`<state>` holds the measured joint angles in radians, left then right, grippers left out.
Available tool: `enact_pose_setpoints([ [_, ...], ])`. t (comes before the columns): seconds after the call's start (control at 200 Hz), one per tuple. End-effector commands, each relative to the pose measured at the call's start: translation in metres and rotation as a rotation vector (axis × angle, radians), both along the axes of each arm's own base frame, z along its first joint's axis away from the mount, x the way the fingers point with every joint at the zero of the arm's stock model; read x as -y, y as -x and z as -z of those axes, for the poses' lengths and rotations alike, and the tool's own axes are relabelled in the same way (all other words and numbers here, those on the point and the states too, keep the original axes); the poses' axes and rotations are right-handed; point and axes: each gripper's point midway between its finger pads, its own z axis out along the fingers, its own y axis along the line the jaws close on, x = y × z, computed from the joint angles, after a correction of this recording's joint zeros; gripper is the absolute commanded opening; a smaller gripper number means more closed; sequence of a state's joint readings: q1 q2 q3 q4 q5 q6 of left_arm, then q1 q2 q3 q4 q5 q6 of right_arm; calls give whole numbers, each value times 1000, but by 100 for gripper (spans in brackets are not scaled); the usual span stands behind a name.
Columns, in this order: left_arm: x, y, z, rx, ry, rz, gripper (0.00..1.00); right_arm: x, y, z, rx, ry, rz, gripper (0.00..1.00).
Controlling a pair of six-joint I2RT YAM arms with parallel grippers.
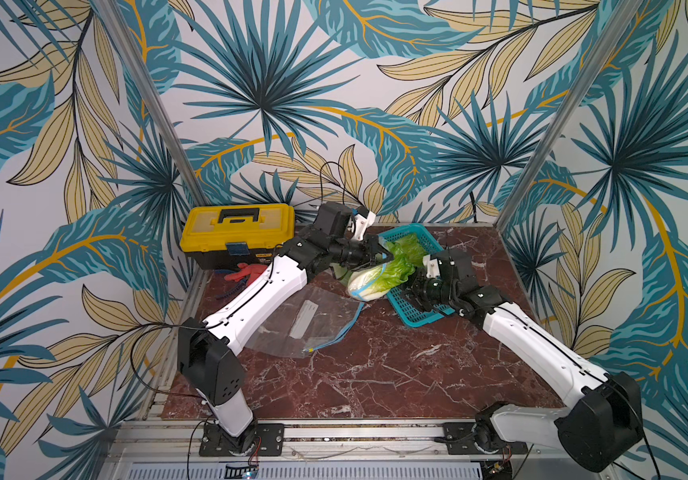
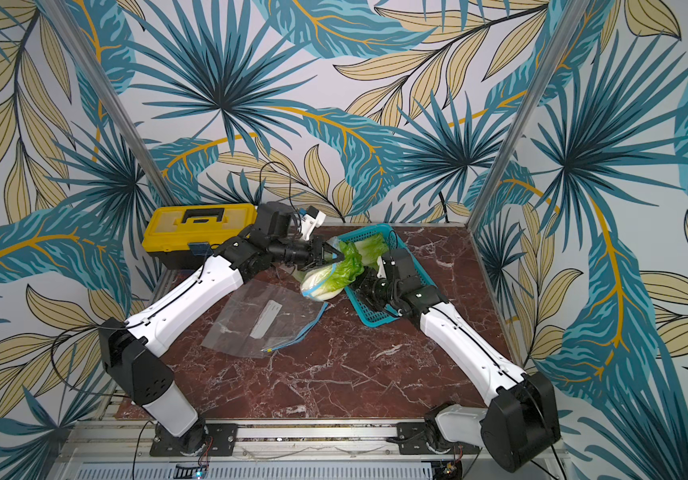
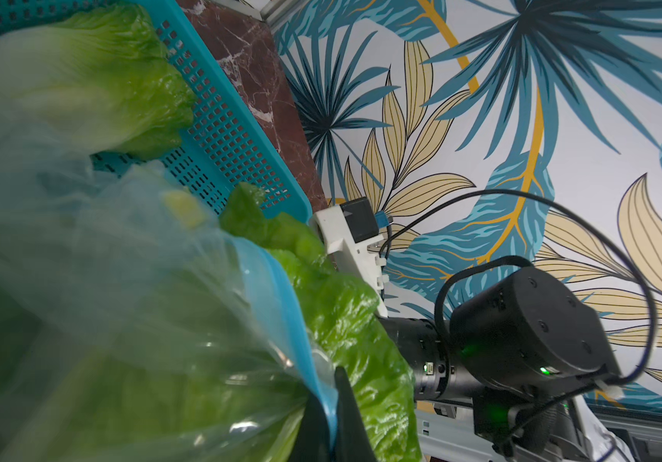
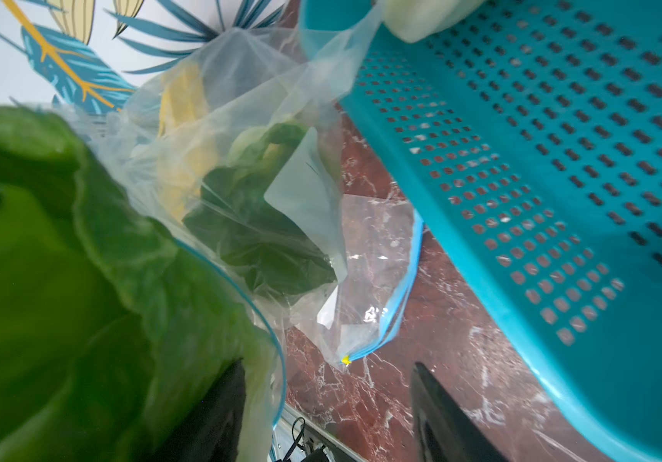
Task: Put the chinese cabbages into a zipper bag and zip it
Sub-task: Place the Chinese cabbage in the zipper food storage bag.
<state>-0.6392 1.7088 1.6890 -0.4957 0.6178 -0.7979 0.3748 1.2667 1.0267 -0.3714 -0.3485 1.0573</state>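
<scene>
1. At the far side of the desk, just outside the blue basket, a cabbage sits base-first in a clear zipper bag. Its green leaves poke out past the blue zip strip.
2. More green and yellowish leaf shows deeper in that bag; how many heads it holds I cannot tell.
3. A second cabbage lies in the basket.
4. The left pincer is clamped on the bag's blue rim, holding the mouth up.
5. The right pincer is over the basket, jaws apart, gripping nothing, close beside the protruding leaves.
6. A spare bag lies flat nearer the front, and a yellow toolbox stands far left.
</scene>
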Motion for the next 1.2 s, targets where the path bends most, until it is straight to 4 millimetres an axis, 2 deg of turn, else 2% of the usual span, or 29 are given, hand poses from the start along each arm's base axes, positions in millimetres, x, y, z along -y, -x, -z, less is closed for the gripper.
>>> enact_pose_setpoints([
  [0.0,30,10,33,-39,-37,20,10,26,10,18,-58,52,36,64],
  [0.12,34,3,55,-68,-56,22,22,26,1,39,-113,21,55,63],
  [0.255,17,-9,71,-95,-106,20,33,28,-15,55,-136,-33,133,61],
  [0.355,3,-7,75,-88,-155,37,44,26,-22,64,-164,-65,158,60],
  [0.38,-1,-6,76,-83,-168,40,47,23,-29,59,-139,-83,156,60],
  [0.456,-15,-4,74,-75,-199,38,58,19,-32,62,-156,-101,156,59],
  [0.581,-32,4,73,-56,-237,33,65,18,-35,62,-166,-119,177,58],
  [0.726,-44,13,92,-73,-286,18,62,9,-39,58,-164,-121,163,58],
  [0.846,-49,8,100,-55,-322,-1,51,-1,-40,56,-146,-99,127,58],
  [0.981,-53,-5,106,-43,-345,-24,31,7,-35,52,-53,12,63,58],
  [1.031,-55,-8,110,-42,-358,-31,19,9,-25,55,-56,55,10,59],
  [1.076,-56,-11,114,-39,-369,-35,13,10,-19,51,-28,88,-37,59],
  [1.196,-61,-13,123,-48,-389,-38,8,31,6,48,27,262,-113,60],
])
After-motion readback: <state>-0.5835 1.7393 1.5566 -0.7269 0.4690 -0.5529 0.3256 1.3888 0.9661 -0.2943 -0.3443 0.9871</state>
